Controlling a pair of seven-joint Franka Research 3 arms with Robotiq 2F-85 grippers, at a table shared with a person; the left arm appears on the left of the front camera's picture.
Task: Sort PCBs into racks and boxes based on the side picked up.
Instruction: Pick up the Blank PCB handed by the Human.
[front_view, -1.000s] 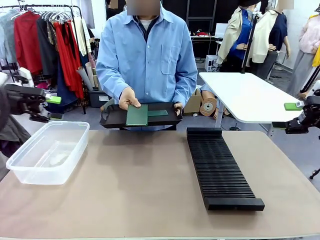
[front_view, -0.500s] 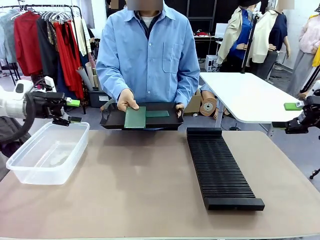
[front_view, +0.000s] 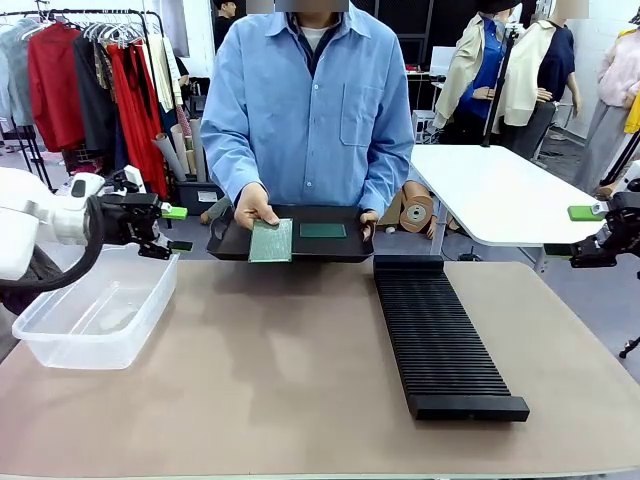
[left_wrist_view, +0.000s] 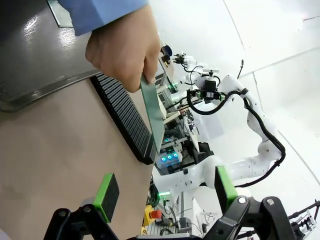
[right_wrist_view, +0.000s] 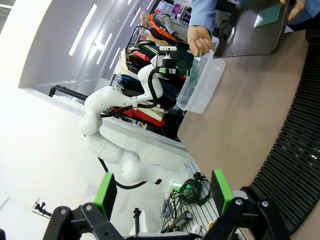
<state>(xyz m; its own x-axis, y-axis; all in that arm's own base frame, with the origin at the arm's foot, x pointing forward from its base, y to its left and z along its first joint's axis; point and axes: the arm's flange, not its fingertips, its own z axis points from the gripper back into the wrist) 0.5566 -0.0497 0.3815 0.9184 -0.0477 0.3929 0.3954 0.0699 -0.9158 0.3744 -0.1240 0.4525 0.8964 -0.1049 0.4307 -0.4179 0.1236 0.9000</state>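
Handover: person's hand (front_view: 256, 203) offers PCB (front_view: 271, 241) over front edge of black tray (front_view: 345, 247) | second PCB (front_view: 323, 230) flat in tray | left gripper (front_view: 177, 229) jaws apart, near clear tub (front_view: 60, 342) | right gripper (front_view: 572, 232) jaws apart, far right | advice: approach level, pinch PCB's free edge, clear of the person's grip

Clothes rail (front_view: 100, 70), white side table (front_view: 490, 195) — grey floor (front_view: 612, 288)

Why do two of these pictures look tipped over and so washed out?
Front view: level, evenly lit, sharp, soft sheen on the clear tub. Left wrist view: rolled sideways, background bleached white, glare on the black tray. Right wrist view: also tilted, pale wall blown out, ceiling lights as streaks.
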